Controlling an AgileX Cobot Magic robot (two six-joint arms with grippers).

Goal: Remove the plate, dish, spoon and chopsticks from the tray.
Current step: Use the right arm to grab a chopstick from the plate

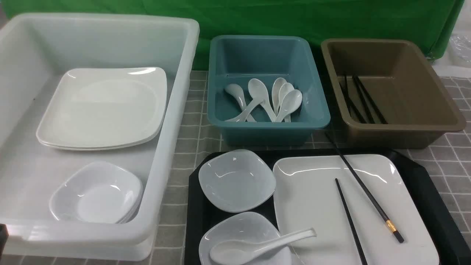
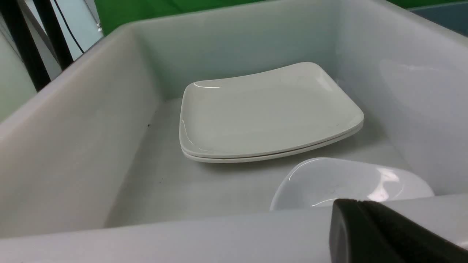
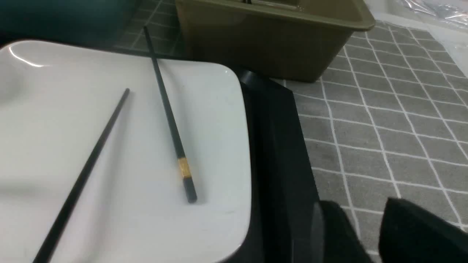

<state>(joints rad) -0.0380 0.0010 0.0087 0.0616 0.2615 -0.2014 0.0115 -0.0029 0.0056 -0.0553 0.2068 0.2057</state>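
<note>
The black tray point(image 1: 423, 184) lies front and centre on the table. On it rests the large white plate point(image 1: 312, 206), with the two black chopsticks point(image 1: 368, 193) lying across it, one showing a gold band point(image 3: 184, 168). Left of the plate sit two small dishes, a far dish point(image 1: 237, 180) and a near dish point(image 1: 239, 228). The white spoon point(image 1: 257, 246) lies in the near dish, its handle reaching onto the plate. My right gripper point(image 3: 365, 215) is open and empty, beside the tray's right edge point(image 3: 278, 153). My left gripper point(image 2: 360, 204) is shut and empty at the white tub's near rim.
A big white tub point(image 1: 176, 121) on the left holds two stacked plates point(image 2: 267, 113) and stacked small dishes point(image 1: 97, 193). Behind the tray stand a blue tub point(image 1: 220, 114) with several spoons and a brown tub point(image 1: 449, 110) with chopsticks. A grey checked cloth point(image 3: 384, 120) covers the table.
</note>
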